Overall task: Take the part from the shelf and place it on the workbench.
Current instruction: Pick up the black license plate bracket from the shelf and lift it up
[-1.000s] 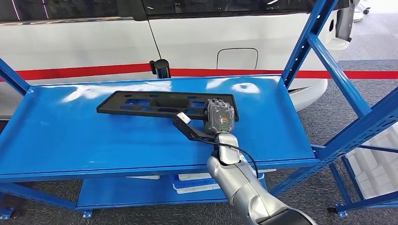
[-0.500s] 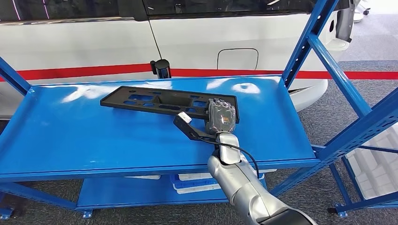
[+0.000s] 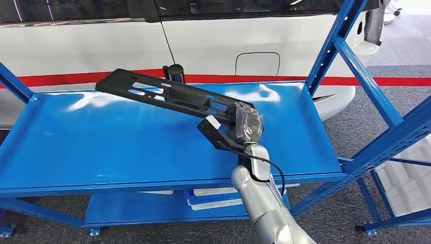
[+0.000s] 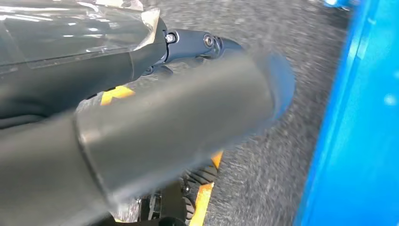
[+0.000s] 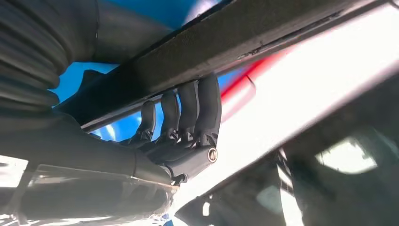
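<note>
Matt black, seemingly plastic part; glossy blue painted metal shelf

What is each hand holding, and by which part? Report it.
The right hand grips the long black part by its near right end, fingers wrapped over the edge; the far end is tilted up off the blue shelf. The left hand's hold cannot be told.

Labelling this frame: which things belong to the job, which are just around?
Job: black part, gripped by the right hand; blue shelf it is lifted off.
Just around: white car, black post, white trays on the lower level.
</note>
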Motion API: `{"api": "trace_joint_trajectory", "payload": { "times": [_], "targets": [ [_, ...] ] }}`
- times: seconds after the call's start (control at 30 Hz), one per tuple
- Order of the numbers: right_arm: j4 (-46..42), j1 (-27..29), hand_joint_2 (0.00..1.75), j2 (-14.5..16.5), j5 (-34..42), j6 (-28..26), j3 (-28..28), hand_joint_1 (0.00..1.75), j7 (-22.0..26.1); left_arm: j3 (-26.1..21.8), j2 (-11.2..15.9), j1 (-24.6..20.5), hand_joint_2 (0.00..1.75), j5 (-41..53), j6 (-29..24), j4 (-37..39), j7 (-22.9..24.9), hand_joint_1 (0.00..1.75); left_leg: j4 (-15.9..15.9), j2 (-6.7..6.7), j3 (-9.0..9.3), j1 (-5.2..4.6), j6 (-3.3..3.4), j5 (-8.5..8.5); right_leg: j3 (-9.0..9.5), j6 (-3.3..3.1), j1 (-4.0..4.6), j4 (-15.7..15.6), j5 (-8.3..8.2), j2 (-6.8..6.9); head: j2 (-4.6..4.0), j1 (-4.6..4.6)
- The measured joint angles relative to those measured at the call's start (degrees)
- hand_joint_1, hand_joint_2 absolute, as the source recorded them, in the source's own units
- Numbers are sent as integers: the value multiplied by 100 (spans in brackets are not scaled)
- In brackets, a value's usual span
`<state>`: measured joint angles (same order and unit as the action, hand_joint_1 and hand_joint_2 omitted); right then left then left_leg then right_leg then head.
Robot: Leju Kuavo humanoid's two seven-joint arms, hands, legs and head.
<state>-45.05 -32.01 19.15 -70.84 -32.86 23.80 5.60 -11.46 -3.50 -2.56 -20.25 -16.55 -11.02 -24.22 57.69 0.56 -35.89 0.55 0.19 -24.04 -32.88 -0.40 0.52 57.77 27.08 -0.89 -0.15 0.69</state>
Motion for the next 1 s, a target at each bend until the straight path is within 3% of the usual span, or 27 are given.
{"api": "trace_joint_trajectory", "payload": {
  "times": [0.2,0.33,0.5,0.63,1.0],
  "targets": [
    [-3139,512,175,-425,795,670,-259,175,143,88,-58,29,175,263,327,0,-186,0,1,-8,-14,-8,2,-6,-15,1,-9,-1,0,-13,0,-1],
    [-3921,669,175,-599,912,657,-400,175,247,163,-69,8,0,385,386,0,-281,0,1,-25,-6,-11,6,-14,-15,1,-13,-1,0,-34,0,0],
    [-4317,865,175,-719,872,607,-468,175,328,244,-74,-14,0,517,567,0,-467,0,-1,-24,-4,-6,6,-14,-15,1,-9,-1,0,-34,0,1],
    [-4492,934,175,-792,902,575,-499,175,344,275,-77,-31,0,532,533,0,-331,0,-2,-25,-4,-4,6,-14,-15,1,-6,0,0,-34,0,1],
    [-4725,1095,175,-972,2212,1023,-536,175,652,289,-80,-36,0,490,820,0,82,0,-2,-25,-5,-6,6,-14,-14,1,-7,-1,0,-33,0,1]
  ]
}}
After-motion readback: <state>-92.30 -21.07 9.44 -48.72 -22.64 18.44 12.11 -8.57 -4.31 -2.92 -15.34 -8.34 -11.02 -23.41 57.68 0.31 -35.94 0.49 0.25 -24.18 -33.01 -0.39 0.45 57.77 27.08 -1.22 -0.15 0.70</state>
